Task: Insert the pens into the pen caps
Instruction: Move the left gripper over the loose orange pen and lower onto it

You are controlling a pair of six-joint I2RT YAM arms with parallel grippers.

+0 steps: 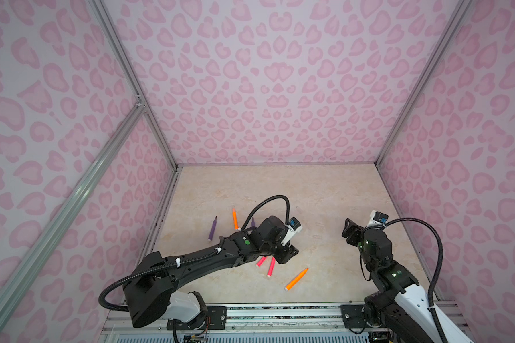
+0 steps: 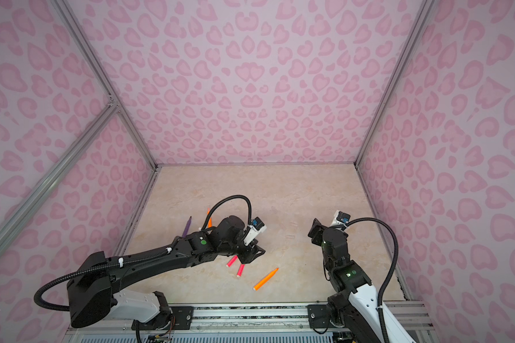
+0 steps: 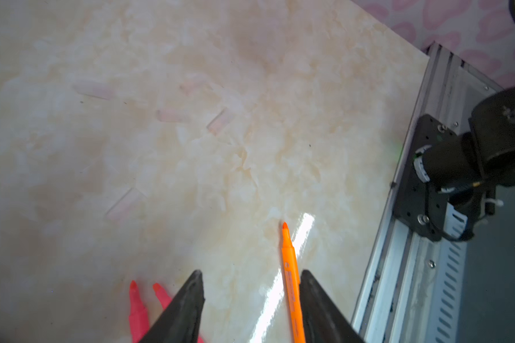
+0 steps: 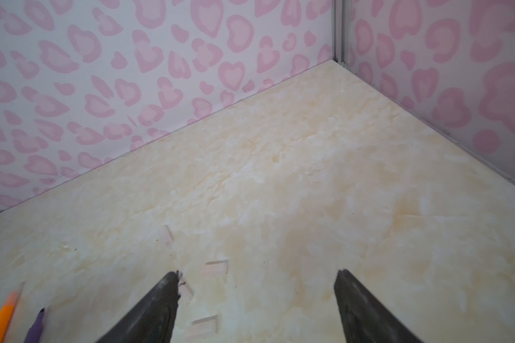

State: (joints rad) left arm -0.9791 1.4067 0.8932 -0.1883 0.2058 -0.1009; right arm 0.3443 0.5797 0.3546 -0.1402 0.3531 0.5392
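Note:
My left gripper (image 3: 252, 273) is open and hovers over the table; in a top view it is near the middle (image 1: 286, 255). An orange pen (image 3: 290, 282) lies on the table below, close to one finger and not gripped. Two pink-red pens (image 1: 261, 261) (image 1: 271, 266) lie just beside the gripper. Farther back lie a purple pen (image 1: 212, 228), another orange pen (image 1: 235, 219) and a second purple pen (image 1: 253, 222), half hidden by the arm. Several faint clear pen caps (image 3: 173, 115) (image 3: 220, 121) lie scattered. My right gripper (image 4: 257, 273) is open above bare table, to the right of the caps (image 4: 216, 267) (image 4: 204, 325).
Pink patterned walls (image 1: 280, 89) enclose the marble table (image 1: 324, 193) on three sides. A metal rail (image 1: 280, 311) with both arm bases runs along the front edge. The left arm (image 1: 191, 264) stretches diagonally across the table's left half.

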